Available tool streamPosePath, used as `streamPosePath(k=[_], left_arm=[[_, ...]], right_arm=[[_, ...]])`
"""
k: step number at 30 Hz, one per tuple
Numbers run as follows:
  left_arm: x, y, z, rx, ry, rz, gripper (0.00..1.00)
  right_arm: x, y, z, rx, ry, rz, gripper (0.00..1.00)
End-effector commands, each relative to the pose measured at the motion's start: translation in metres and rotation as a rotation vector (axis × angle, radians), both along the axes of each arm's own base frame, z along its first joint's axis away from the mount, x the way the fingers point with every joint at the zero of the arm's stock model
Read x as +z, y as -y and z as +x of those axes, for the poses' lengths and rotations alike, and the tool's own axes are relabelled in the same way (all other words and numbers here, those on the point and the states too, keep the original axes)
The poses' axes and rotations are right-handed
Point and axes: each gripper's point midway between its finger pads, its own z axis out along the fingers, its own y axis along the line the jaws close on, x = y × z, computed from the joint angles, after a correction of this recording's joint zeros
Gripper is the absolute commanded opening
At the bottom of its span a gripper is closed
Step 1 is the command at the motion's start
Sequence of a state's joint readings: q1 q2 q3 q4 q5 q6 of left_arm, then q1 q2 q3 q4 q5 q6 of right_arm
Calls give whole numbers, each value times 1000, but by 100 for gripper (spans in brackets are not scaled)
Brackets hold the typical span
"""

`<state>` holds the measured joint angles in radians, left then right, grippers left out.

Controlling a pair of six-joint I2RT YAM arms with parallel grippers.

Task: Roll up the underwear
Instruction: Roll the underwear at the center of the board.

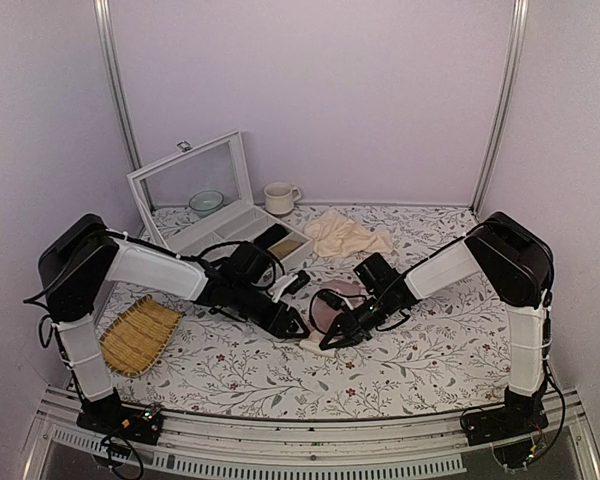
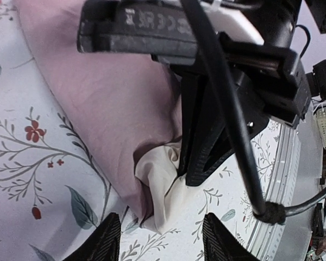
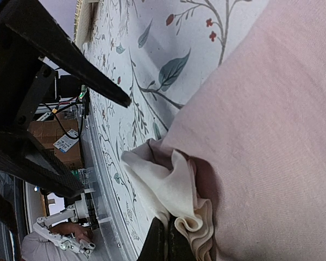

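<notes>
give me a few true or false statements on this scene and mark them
1. The right gripper is shut on the cream waistband of the underwear. True.
2. The left gripper grips the underwear too. False: its jaws stand open and hold nothing.
3. The mug stands on the woven tray. False: the mug stands at the back, beside the open box.
4. The beige cloth lies apart from the underwear. True.
</notes>
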<state>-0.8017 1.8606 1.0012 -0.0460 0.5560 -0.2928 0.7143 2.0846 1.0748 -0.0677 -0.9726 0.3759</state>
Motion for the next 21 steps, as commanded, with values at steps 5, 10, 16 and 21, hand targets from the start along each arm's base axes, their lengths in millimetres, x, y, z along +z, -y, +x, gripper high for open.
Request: streamPosePath(k=[5, 10, 16, 21], left_arm=[[-28, 13, -19, -84, -11, 73, 51], [-32, 11, -13, -59, 4, 104, 51], [-52, 8, -9, -35, -13, 158, 32], [-55, 5, -11, -34, -23, 170, 13]], right_arm=[[-45, 20, 0, -49, 4, -188, 0], [-45, 20, 0, -47, 6, -188, 0], [-45, 21, -1, -48, 6, -188, 0], [-46, 22, -2, -49, 7, -192, 0]])
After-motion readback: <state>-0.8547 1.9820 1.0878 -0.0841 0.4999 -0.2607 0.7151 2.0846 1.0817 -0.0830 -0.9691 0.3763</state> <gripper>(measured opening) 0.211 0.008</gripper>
